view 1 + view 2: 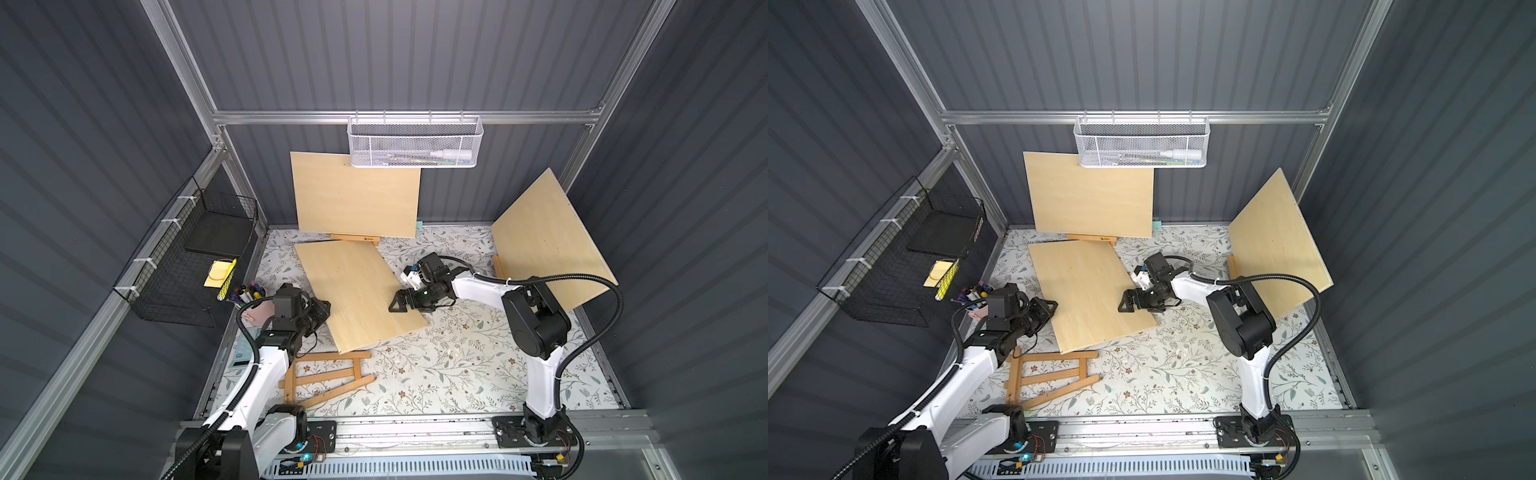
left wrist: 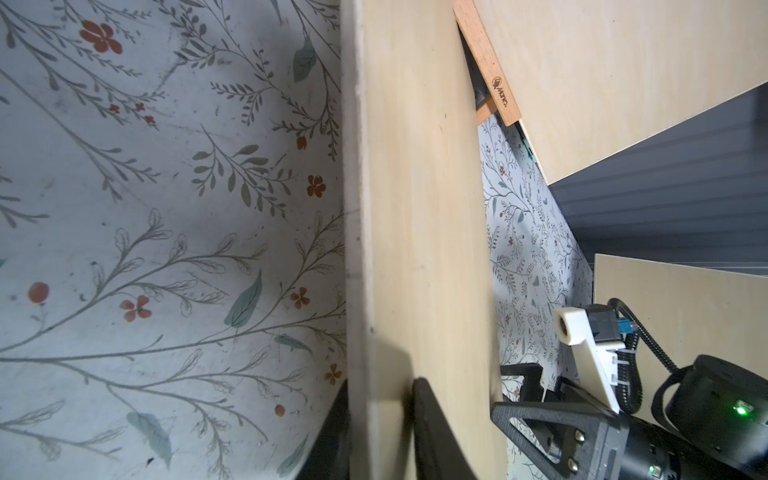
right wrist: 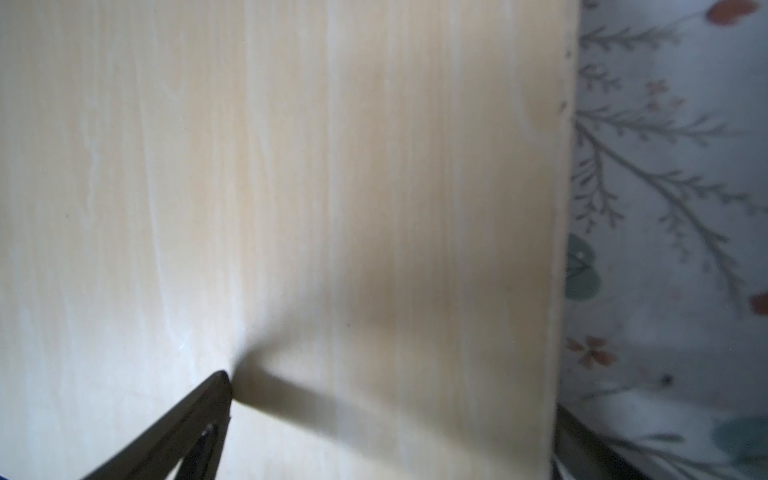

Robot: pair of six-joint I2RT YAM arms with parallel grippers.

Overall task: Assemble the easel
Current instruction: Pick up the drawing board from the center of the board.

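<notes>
A floral-patterned tabletop (image 1: 457, 365) is enclosed by dark ribbed walls (image 1: 415, 54). In the centre of both top views a loose plywood board (image 1: 361, 291) is seen lying slantwise. Its lower corner overlaps the top bar of the wooden easel frame (image 1: 328, 376), which is laid flat at the lower left of the tabletop and has not yet been stood up. Two more panels are propped upright, a back board (image 1: 355, 195) at the upper centre and a right-hand board (image 1: 548, 241) at the right.

The loose board's left edge is taken between the jaws of the left gripper (image 2: 380, 419). In the left wrist view one finger is pressed on the face and one lies behind the edge, so the edge appears clamped. The right gripper (image 1: 409, 304) is held at the opposite edge with its jaws wide apart. In the right wrist view one fingertip (image 3: 208, 399) is laid over the face and the other is seen past the edge, so nothing is gripped there.

The step in hand is judged to be the taking of the loose board by both arms, and it is half done. Next, the right jaws would need to be closed squarely on their edge. The board could then be carried level and clear of the easel frame, so that the frame can be freed and raised.
</notes>
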